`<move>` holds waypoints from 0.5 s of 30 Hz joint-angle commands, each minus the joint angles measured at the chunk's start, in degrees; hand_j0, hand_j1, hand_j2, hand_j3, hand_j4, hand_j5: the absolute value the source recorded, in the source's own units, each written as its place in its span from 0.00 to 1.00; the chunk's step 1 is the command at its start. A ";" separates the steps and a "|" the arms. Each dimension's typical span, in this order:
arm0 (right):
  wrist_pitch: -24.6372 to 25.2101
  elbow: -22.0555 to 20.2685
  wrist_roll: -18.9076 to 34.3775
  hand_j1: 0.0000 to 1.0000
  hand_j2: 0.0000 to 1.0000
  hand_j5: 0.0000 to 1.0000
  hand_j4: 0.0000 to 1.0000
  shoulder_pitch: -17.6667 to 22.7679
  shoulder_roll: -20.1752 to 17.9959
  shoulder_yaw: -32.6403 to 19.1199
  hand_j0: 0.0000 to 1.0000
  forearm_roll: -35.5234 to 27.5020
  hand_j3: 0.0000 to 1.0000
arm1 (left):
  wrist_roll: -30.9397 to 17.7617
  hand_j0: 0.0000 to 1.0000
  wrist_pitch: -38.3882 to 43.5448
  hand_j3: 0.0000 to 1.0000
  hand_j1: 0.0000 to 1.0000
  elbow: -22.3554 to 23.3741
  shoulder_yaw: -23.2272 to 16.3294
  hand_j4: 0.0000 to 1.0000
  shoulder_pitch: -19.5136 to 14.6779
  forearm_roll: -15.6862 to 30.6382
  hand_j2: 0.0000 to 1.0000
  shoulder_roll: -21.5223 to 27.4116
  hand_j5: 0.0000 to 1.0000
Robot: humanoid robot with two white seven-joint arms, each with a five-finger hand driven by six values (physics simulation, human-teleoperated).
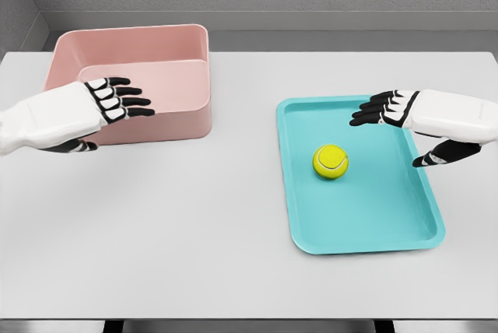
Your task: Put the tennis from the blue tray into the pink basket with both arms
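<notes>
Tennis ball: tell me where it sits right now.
In the head view the tennis ball lies right of centre, on the floor of the blue tray, in its upper half. The open right hand hovers just to its right, not touching.

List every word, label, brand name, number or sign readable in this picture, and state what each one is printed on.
None: no readable text appears anywhere in the head view.
Tennis ball: only its pale curved seam shows, no brand or number.
Blue tray: plain, no label.
Pink basket: plain walls, no marking.
Left hand and right hand: black and white segments only, no lettering.
Table: bare white surface, no sign.
</notes>
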 commanded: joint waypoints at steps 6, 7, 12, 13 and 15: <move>0.11 0.53 0.09 1.00 1.00 1.00 1.00 -1.23 6.48 0.05 1.00 5.71 1.00 | 0.03 1.00 0.03 1.00 1.00 -1.12 0.04 1.00 0.26 0.37 1.00 0.77 1.00; 0.11 1.31 0.27 1.00 1.00 1.00 1.00 -1.93 8.42 0.05 1.00 5.97 1.00 | 0.03 1.00 0.03 1.00 1.00 -1.21 0.04 1.00 0.26 0.37 1.00 0.86 1.00; 0.11 7.55 2.11 1.00 1.00 1.00 1.00 -4.39 14.48 2.24 1.00 11.42 1.00 | 0.03 1.00 0.03 1.00 1.00 -1.21 0.12 1.00 0.70 0.37 1.00 0.77 1.00; 0.11 8.96 3.08 1.00 1.00 1.00 1.00 -5.36 15.62 3.12 1.00 12.39 1.00 | 0.03 1.00 0.03 1.00 1.00 -1.21 0.12 1.00 0.79 0.37 1.00 0.77 1.00; 0.11 10.72 3.52 1.00 1.00 1.00 1.00 -6.59 17.47 5.67 1.00 14.06 1.00 | 0.03 1.00 0.03 1.00 1.00 -1.21 0.04 1.00 0.88 0.37 1.00 0.86 1.00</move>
